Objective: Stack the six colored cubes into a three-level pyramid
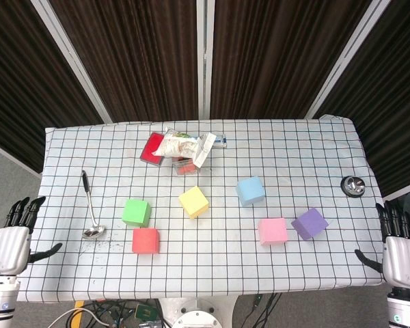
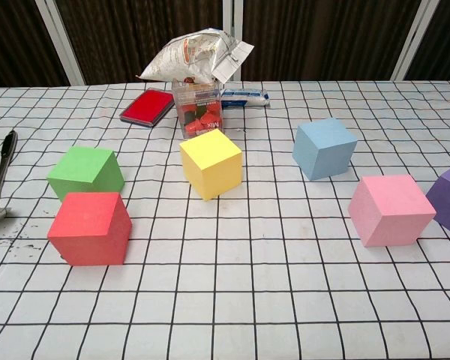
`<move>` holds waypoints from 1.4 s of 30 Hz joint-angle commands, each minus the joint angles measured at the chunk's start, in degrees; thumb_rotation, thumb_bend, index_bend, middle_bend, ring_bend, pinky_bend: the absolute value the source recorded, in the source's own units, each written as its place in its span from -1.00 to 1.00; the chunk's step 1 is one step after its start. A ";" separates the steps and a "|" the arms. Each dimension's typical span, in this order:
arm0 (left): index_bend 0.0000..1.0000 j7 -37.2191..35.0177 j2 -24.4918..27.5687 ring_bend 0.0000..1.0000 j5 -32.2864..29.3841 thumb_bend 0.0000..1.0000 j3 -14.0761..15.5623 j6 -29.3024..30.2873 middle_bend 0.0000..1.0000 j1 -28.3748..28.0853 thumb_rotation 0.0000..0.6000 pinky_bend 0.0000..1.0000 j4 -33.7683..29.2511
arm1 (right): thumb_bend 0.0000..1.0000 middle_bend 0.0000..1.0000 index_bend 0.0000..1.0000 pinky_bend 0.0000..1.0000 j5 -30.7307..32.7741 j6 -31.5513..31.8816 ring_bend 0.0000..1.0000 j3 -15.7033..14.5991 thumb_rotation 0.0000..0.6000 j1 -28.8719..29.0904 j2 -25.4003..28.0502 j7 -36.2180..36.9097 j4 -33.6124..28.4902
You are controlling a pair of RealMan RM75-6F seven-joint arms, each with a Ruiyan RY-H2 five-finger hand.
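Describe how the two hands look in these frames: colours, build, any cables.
Only the head view shows them. The left hand has a smooth silver-white shell over the back, with black fingers and a black thumb. The right hand matches: silver-white shell, black fingers. Each sits on a pale, ringed wrist cuff. No markings are legible. Loose cables lie on the floor below the table; none can be traced to a hand.
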 commanded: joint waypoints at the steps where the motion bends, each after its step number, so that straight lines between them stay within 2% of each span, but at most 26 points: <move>1: -0.88 -0.50 0.78 -1.00 -0.11 -1.00 -0.28 0.01 -0.79 -0.03 1.00 -0.92 -1.48 | -1.00 -1.00 -1.00 -1.00 -0.28 -0.10 -1.00 0.06 1.00 0.01 0.94 0.21 -2.15; 10: -0.88 -1.66 1.22 -1.00 -0.26 -1.00 -0.01 -0.27 -0.79 0.24 1.00 -0.92 -0.56 | -1.00 -1.00 -1.00 -1.00 -7.26 -2.04 -1.00 -0.26 1.00 3.03 1.90 -2.25 -4.51; 14: -0.88 -1.90 0.15 -1.00 -0.66 -1.00 -0.62 0.00 -0.79 0.15 1.00 -0.92 1.20 | -1.00 -0.91 -1.00 -1.00 -11.62 -7.61 -1.00 0.89 1.00 8.44 3.65 -1.52 -5.95; 17: -0.88 -2.05 -0.20 -1.00 -0.61 -1.00 -0.95 0.00 -0.79 -0.09 1.00 -0.92 1.53 | -1.00 -0.86 -1.00 -1.00 -11.39 -13.72 -1.00 2.69 1.00 13.31 3.85 -1.84 -7.58; 19: -0.88 -2.35 -0.23 -1.00 -0.13 -1.00 -0.94 0.15 -0.79 -0.19 1.00 -0.92 1.77 | -1.00 -0.86 -1.00 -1.00 -9.80 -18.18 -1.00 4.00 1.00 16.49 3.42 -3.20 -8.59; 24: -0.89 -6.30 0.88 -1.00 0.11 -1.00 -0.78 0.66 -0.79 0.26 1.00 -0.93 1.10 | -1.00 -0.90 -1.00 -1.00 -0.87 -31.33 -1.00 8.15 1.00 25.98 0.76 -11.98 -11.20; 29: -0.89 -5.53 1.46 -1.00 -1.15 -1.00 -0.69 -0.01 -0.79 0.57 1.00 -0.93 1.60 | -1.00 -0.89 -1.00 -1.00 8.68 -40.98 -1.00 10.48 1.00 35.31 -4.61 -22.23 -8.25; 33: -0.89 -5.19 0.65 -1.00 -1.44 -1.00 -0.52 -0.44 -0.79 0.60 1.00 -0.93 3.52 | -1.00 -0.89 -1.00 -1.00 15.67 -44.50 -1.00 10.86 1.00 40.47 -9.38 -26.18 -4.81; 39: -0.89 -4.17 -0.43 -1.00 -0.75 -1.00 0.41 -1.55 -0.79 0.35 1.00 -0.93 5.15 | -1.00 -0.88 -1.00 -1.00 20.35 -46.30 -1.00 10.66 1.00 46.27 -13.93 -29.23 -1.30; 42: -0.89 -4.71 -1.11 -1.00 -0.90 -1.00 0.74 -2.24 -0.79 0.31 1.00 -0.93 5.78 | -1.00 -0.88 -1.00 -1.00 24.83 -48.51 -1.00 10.42 1.00 49.25 -15.60 -29.75 1.01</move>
